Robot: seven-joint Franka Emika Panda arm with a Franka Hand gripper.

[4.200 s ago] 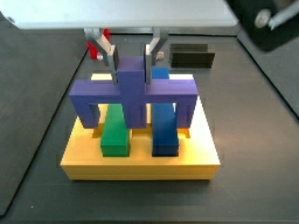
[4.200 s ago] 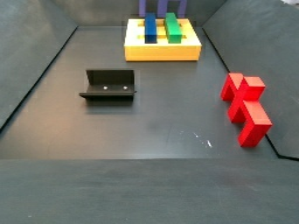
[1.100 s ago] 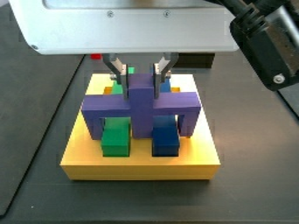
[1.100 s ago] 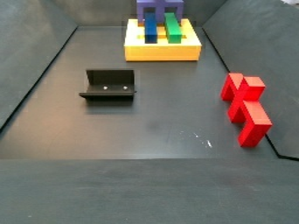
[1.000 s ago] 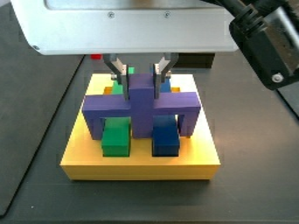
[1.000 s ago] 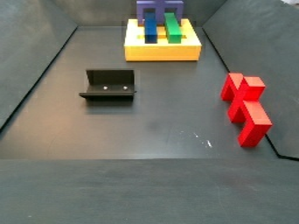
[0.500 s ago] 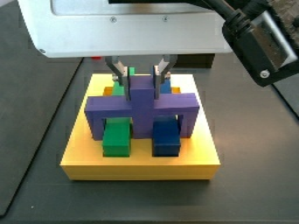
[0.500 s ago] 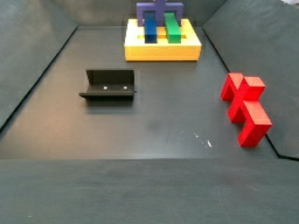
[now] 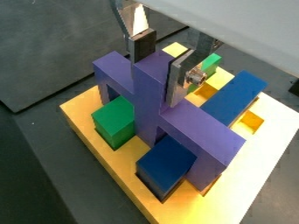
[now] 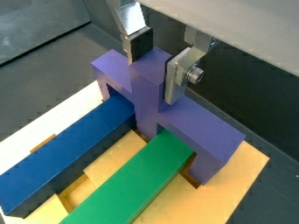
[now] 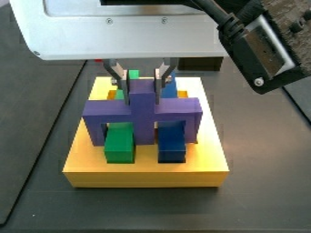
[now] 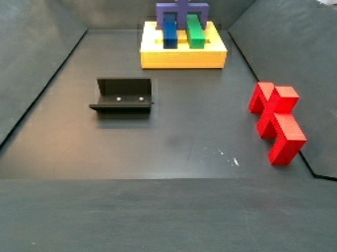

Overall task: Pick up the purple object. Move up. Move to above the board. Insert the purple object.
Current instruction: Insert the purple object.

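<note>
Evidently we are at the last step: our gripper, pinching the purple object, holds it astride the bars on the board at mid-frame, insertion seemingly unfinished.

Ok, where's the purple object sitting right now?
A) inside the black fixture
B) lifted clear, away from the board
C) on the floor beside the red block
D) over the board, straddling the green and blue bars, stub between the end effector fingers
D: in a side view the purple object stands on the board, its legs straddling the green bar and blue bar, with the end effector at its stub.
</note>
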